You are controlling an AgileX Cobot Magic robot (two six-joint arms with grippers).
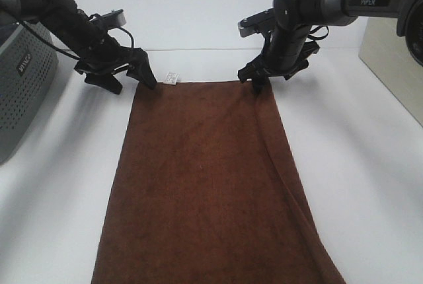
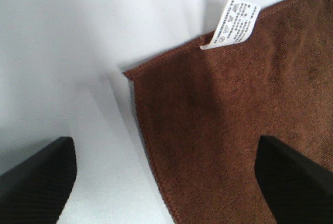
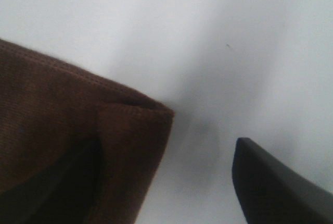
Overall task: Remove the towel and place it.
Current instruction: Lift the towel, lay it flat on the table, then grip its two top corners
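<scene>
The white surface is slick, so the towel, lying flat with its long body stretching away from both grippers, could slide rather than lift if only one corner is caught. A raised crease runs down the side below the right gripper, and a pull there may bunch the cloth further. The right gripper stands spread, one finger over the cloth corner and the other over bare surface just beside it. Closing from there might nip only the hem, and that could slip out. The left gripper is likewise spread, straddling its corner. The small white tag sits just inside it, and a shallow pinch might catch that tag instead of cloth
</scene>
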